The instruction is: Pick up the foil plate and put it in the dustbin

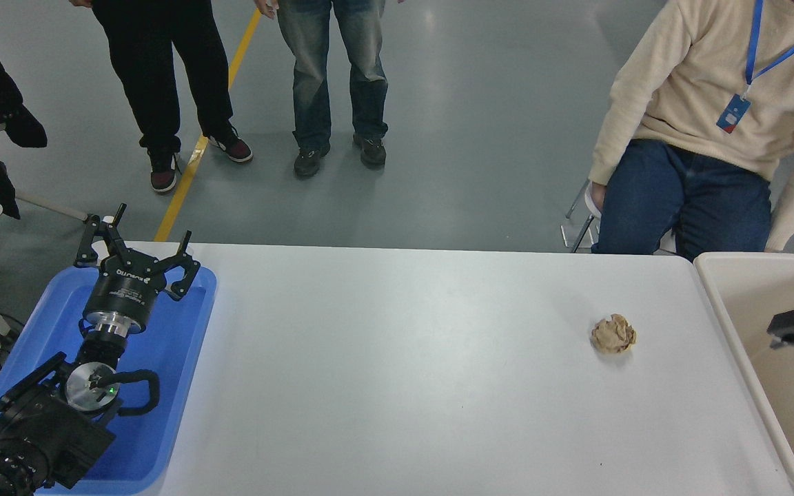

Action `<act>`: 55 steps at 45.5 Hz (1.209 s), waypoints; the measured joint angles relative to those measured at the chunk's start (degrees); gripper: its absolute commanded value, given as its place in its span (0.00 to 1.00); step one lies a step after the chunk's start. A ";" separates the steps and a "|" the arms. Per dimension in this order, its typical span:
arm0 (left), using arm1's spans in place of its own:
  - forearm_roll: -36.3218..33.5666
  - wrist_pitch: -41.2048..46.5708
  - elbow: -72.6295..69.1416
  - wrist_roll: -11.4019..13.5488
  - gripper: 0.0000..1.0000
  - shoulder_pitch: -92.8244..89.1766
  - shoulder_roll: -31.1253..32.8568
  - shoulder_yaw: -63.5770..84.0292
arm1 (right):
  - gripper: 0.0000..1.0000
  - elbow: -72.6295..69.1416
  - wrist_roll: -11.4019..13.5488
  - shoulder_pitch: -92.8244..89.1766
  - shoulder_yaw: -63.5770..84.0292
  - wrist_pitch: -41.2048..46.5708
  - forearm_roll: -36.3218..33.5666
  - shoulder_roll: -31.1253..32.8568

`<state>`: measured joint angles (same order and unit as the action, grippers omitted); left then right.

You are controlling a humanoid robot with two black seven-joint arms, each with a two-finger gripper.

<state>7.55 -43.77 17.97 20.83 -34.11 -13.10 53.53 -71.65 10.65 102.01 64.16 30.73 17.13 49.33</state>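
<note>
Nearest you, the left gripper (136, 256) is sitting parked over the blue tray (183, 386) at the lower left, its fingers spread wide and holding nothing.

At the right edge the right gripper (793, 329) is showing only its black tip, hanging over the dustbin (714, 289); you cannot tell whether its fingers are apart or together, and nothing is visibly held there.

Out on the white table (404, 358) only a crumpled brown paper ball (613, 334) is lying, near the bin but apart from it. The foil plate is not showing anywhere; the part of the bin's interior in view looks bare.

You are risking a mistaken target: with no foil in sight, the arm could go for the paper ball instead. A sweep out from over the bin could also clip its thick rim.

Beyond the table, people are standing and one is sitting close to the far right corner, so keep any wide swing short of them.
</note>
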 measured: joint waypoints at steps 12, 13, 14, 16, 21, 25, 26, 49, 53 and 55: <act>-0.01 0.00 0.00 0.00 1.00 0.00 0.00 0.00 | 1.00 -1.07 -0.06 12.47 5.11 10.27 -0.37 -6.81; 0.00 0.00 -0.01 0.00 1.00 0.00 0.00 0.00 | 1.00 -1.16 -0.11 13.25 5.25 10.65 -0.45 -7.25; 0.00 0.00 -0.01 0.00 1.00 0.00 0.00 0.00 | 1.00 -1.30 -0.13 14.23 5.39 11.07 -0.51 -7.76; 0.01 0.00 -0.01 0.00 1.00 0.00 0.00 0.00 | 1.00 -1.83 -0.17 15.64 5.55 11.64 -0.68 -8.63; -0.01 0.00 -0.01 0.00 1.00 0.00 0.00 0.00 | 1.00 -3.36 -0.25 19.18 5.77 12.75 -1.51 -11.29; 0.01 0.00 0.00 0.00 1.00 0.01 0.00 0.00 | 1.00 -4.39 -0.28 21.36 5.72 13.26 -2.88 -13.65; -0.01 0.00 0.00 0.00 1.00 0.00 0.00 0.00 | 1.00 -4.75 -0.31 22.05 5.60 13.39 -3.49 -14.38; -0.01 0.00 -0.01 0.00 1.00 0.01 0.00 0.00 | 1.00 -10.05 -0.28 31.20 1.93 14.18 -7.66 -25.99; -0.01 0.00 -0.01 0.00 1.00 0.01 0.00 0.00 | 1.00 -10.32 -0.27 32.01 3.46 14.21 -7.80 -27.44; -0.01 0.00 -0.01 0.00 1.00 0.01 0.00 0.00 | 1.00 -10.40 -0.27 32.43 4.26 14.22 -7.84 -27.95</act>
<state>7.55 -43.77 17.96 20.83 -34.10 -13.09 53.53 -82.05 10.38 134.44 68.42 44.96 9.29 21.38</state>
